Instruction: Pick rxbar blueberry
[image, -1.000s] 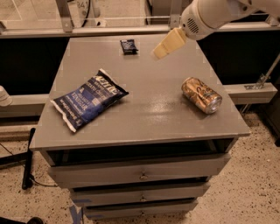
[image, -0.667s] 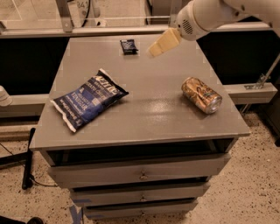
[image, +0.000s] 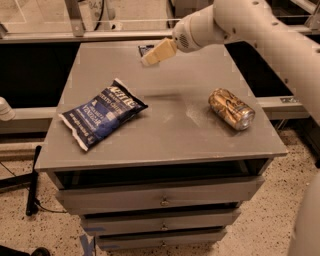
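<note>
The rxbar blueberry (image: 144, 49) is a small flat dark wrapper lying near the far edge of the grey cabinet top (image: 165, 125). Only its left part shows; the rest is hidden behind my gripper. My gripper (image: 150, 59) hangs from the white arm coming in from the upper right, its cream fingertips just above and in front of the bar.
A large blue-and-white chip bag (image: 102, 118) lies at the left of the top. A gold drink can (image: 231, 108) lies on its side at the right. Drawers (image: 160, 200) are below the front edge. A rail (image: 85, 36) runs behind the cabinet.
My gripper has moved left and toward the far edge, and now covers part of the rxbar. The chip bag and can have not moved.
</note>
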